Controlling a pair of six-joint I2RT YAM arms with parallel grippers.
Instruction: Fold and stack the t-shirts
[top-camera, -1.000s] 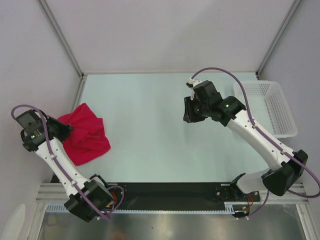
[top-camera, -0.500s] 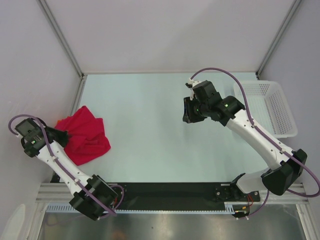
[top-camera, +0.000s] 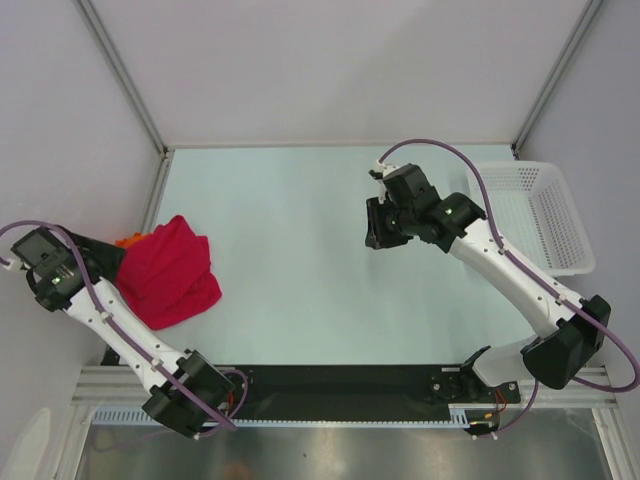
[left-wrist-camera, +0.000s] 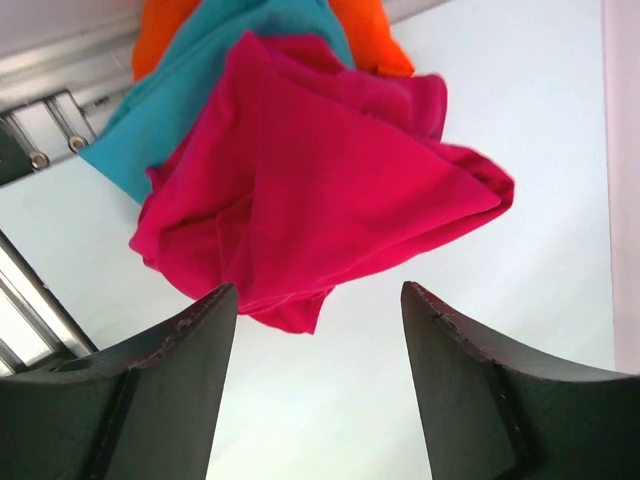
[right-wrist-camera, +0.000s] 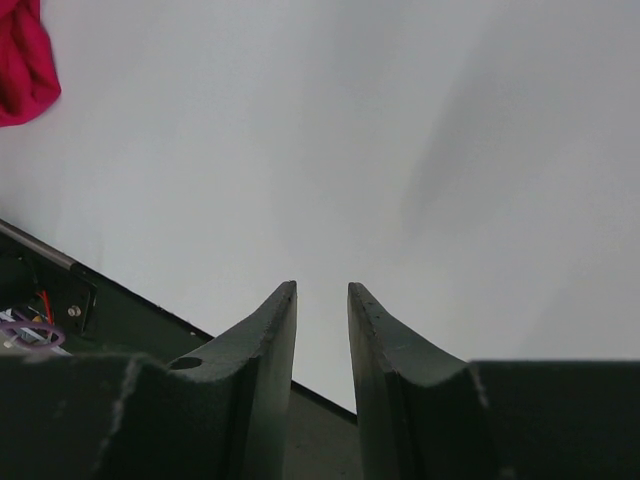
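Crimson t-shirt is lying crumpled on teal garment and orange garment at table's left edge, likely the stacking spot. Left gripper is hovering nearby, spread, empty. Right gripper is idling toward the right edge, slightly parted, empty.

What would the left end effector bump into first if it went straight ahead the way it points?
Most likely the crumpled red shirt, which lies straight ahead of the open left end effector. The teal garment and orange garment sit behind it. How far off it is, I cannot tell.
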